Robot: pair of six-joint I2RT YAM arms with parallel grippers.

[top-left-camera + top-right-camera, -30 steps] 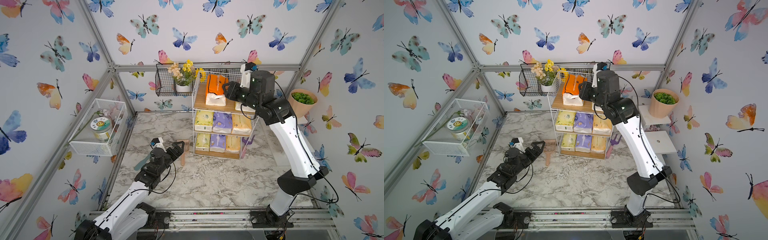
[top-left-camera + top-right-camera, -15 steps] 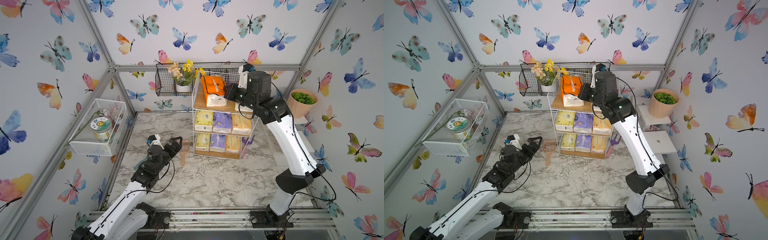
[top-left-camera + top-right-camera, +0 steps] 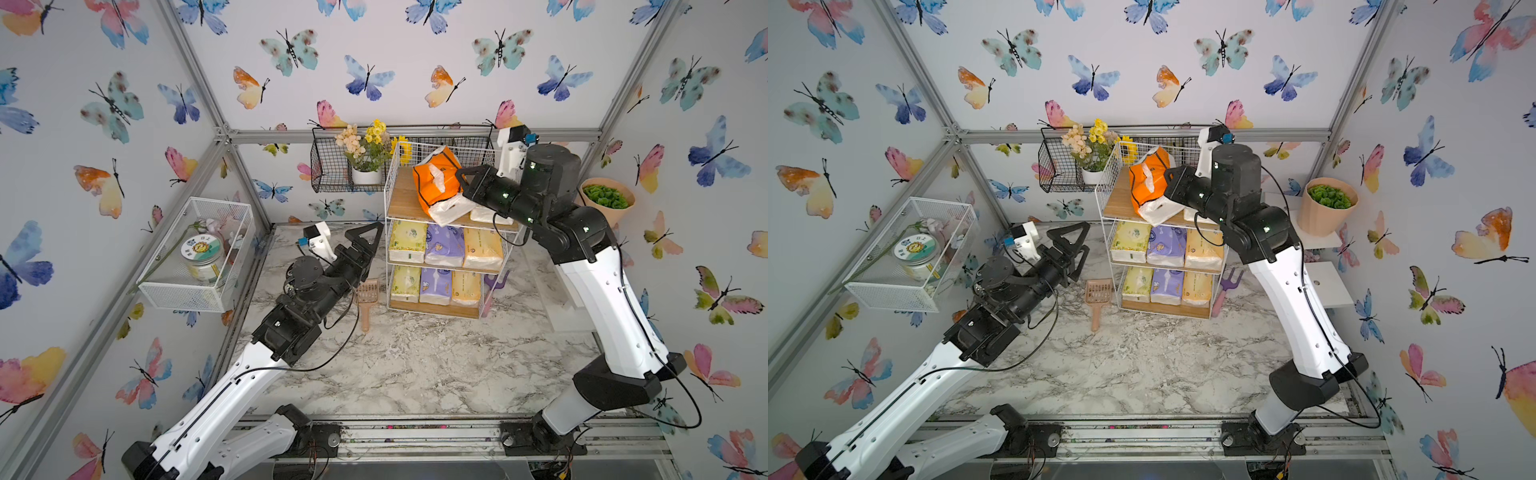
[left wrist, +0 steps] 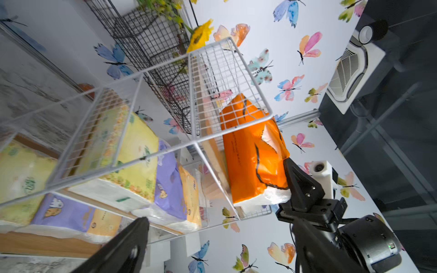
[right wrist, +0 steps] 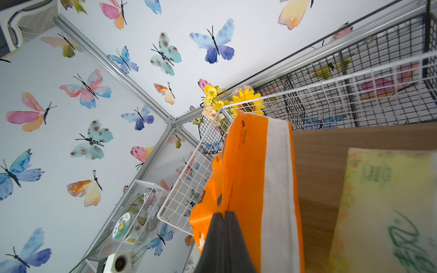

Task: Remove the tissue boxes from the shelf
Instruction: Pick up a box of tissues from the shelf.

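Note:
The shelf [image 3: 405, 199] [image 3: 1117, 199] stands at the back of the marble floor. Its top board carries a bright orange tissue box [image 3: 434, 178] [image 3: 1144, 180] [image 4: 250, 156] [image 5: 246, 179], tipped up on end. My right gripper [image 3: 459, 174] [image 3: 1169, 174] [image 5: 224, 214] is shut on that pack's wrapper. A pale yellow-green pack [image 5: 387, 208] lies beside it. The middle tier holds yellow-green [image 3: 407, 241], purple [image 3: 444, 245] and light orange [image 3: 482, 249] packs, and the bottom tier holds three more. My left gripper [image 3: 372, 245] [image 3: 1086, 237] [image 4: 217, 224] hangs open left of the shelf, holding nothing.
A black wire basket [image 3: 332, 166] with flowers hangs behind the shelf. A white mesh basket [image 3: 195, 253] with a jar is on the left wall. A pinkish-tan scoop [image 3: 368, 299] and a purple fork [image 3: 1227, 282] lie by the shelf's foot. A potted plant [image 3: 604, 203] stands at right.
My right gripper has closed on the bright orange pack, which has tipped up from lying flat. My left arm has risen and moved closer to the shelf, still open.

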